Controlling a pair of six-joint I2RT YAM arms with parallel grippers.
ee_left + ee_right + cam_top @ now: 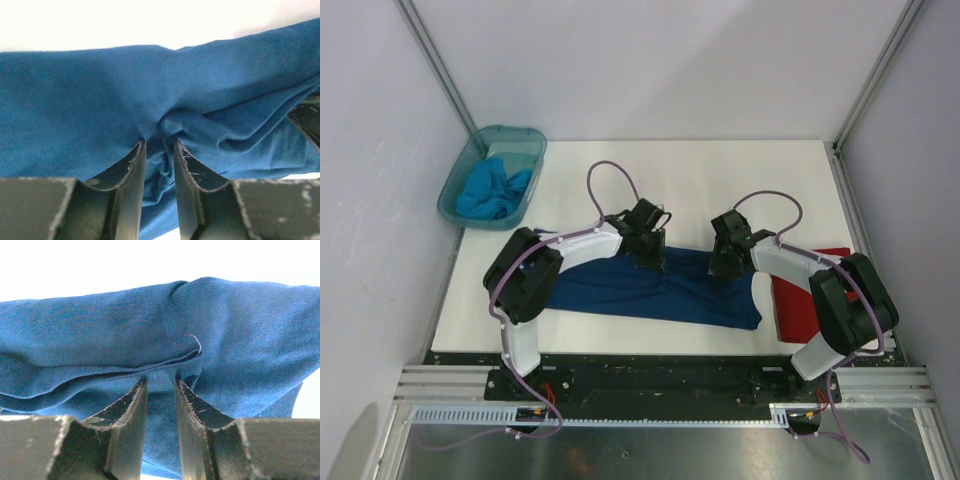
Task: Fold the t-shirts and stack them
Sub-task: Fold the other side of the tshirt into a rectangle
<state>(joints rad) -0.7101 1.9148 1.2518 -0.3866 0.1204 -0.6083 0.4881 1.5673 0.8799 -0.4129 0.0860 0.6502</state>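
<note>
Left gripper (159, 144) and right gripper (160, 381) each pinch the dark blue t-shirt (650, 295) between narrow jaws.

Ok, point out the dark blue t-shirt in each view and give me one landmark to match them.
Top external: dark blue t-shirt spread across the near middle.
Left wrist: fills the frame, a bunch pinched in the left tool.
Right wrist: fills most of the frame, a fold pinched in the right tool.
Shared landmark: the white table, bright beyond the shirt's far edge in every view.
</note>
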